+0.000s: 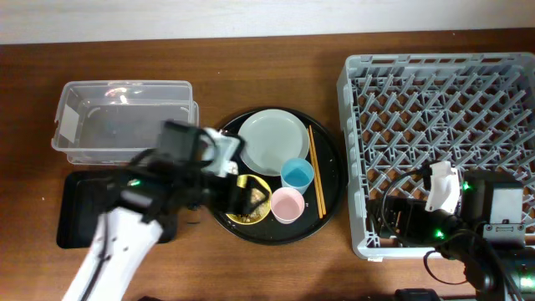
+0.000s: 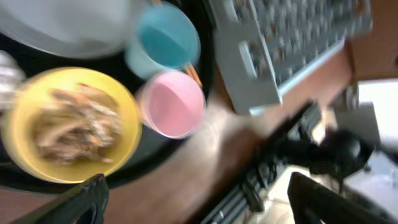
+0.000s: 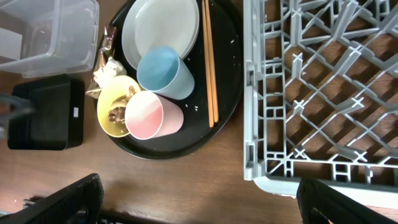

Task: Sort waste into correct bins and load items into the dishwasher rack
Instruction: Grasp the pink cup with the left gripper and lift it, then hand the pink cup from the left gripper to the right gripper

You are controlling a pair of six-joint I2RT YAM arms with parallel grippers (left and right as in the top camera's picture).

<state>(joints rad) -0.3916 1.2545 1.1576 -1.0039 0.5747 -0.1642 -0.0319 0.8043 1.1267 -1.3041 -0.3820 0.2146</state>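
**Both jaws spread wide, nothing held**

The left jaws are seen parted over the front edge of the round black tray [image 1: 330, 171], with nothing gripped. In the blurred left wrist view, the yellow bowl [image 2: 118, 146] is placed just beyond the fingertip at the lower left, and what seem to be brown food scraps [image 2: 71, 127] are heaped in it. The pink cup [image 2: 171, 102] is found ahead of the gap between the jaws, close beside the bowl. The right jaws are likewise spread and empty, above the dishwasher rack [image 3: 250, 93].
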